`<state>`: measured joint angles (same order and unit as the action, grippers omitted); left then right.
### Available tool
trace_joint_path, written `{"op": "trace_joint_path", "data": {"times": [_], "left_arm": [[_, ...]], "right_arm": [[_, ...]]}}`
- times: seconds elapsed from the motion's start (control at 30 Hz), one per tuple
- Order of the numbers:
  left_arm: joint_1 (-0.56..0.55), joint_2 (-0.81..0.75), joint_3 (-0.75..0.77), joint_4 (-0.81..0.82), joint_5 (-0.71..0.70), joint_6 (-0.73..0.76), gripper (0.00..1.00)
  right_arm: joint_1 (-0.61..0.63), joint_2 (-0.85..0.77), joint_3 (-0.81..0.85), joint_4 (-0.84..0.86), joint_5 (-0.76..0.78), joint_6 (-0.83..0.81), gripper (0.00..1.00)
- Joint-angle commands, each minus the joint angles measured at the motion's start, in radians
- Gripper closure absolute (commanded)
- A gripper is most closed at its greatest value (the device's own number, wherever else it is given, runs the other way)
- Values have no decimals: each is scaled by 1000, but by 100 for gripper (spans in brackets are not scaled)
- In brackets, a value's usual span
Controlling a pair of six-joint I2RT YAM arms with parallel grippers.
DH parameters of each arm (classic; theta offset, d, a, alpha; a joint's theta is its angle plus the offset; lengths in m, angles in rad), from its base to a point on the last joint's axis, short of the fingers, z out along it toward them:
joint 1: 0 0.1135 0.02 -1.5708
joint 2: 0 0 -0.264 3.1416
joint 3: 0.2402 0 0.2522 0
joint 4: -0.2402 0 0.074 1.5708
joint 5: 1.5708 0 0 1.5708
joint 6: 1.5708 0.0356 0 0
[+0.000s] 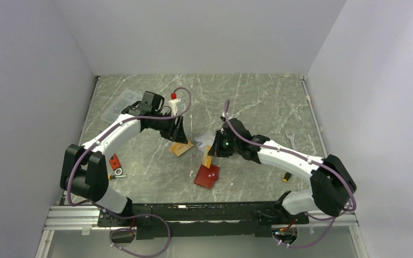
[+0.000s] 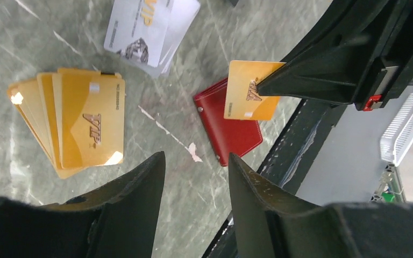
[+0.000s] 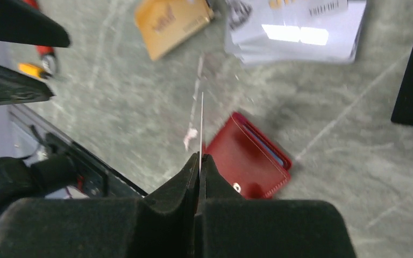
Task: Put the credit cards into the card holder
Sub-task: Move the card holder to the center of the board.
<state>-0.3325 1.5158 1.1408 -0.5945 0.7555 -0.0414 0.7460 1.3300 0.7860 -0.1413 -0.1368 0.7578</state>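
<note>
Top view, left arm: bent in from the left, left gripper [image 1: 178, 134] pointing down over a gold stack [image 1: 181, 148] on the marble table [image 1: 258, 97].
Top view, right arm: reaches in from the right; right gripper [image 1: 213, 150] holds a single gold card [image 1: 208, 157] on edge, just above the card holder [image 1: 207, 176].
Top view, card holder: dark red, lying closed and flat near the table's front edge, between the two arms.
Left wrist view, left gripper [image 2: 196, 166]: jaws apart, nothing between them.
Left wrist view, cards: fanned gold stack [image 2: 78, 121], about five cards though overlap makes the count unsure; silver-white cards [image 2: 150, 27] beyond, at least two.
Left wrist view, held card [image 2: 250, 90]: gold, pinched at one edge, above the red card holder [image 2: 231, 131].
Right wrist view, right gripper [image 3: 199, 161]: clenched on the gold card [image 3: 201, 126], seen edge-on as a thin line.
Right wrist view, card holder [image 3: 250, 156]: just right of the fingertips, snap visible; the view is blurred.
</note>
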Motion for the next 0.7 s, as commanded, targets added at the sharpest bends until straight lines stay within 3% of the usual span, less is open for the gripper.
{"op": "trace_joint_path", "data": {"times": [0.0,0.17,0.67], "left_arm": [[-21,-25,-14,-30,-96,95,49],[-26,-18,-8,-28,-102,93,50],[-49,-17,19,-37,-108,77,54]], "right_arm": [[29,54,121,-278,20,-32,100],[61,73,150,-375,55,-21,100],[70,-16,73,-444,128,27,100]]}}
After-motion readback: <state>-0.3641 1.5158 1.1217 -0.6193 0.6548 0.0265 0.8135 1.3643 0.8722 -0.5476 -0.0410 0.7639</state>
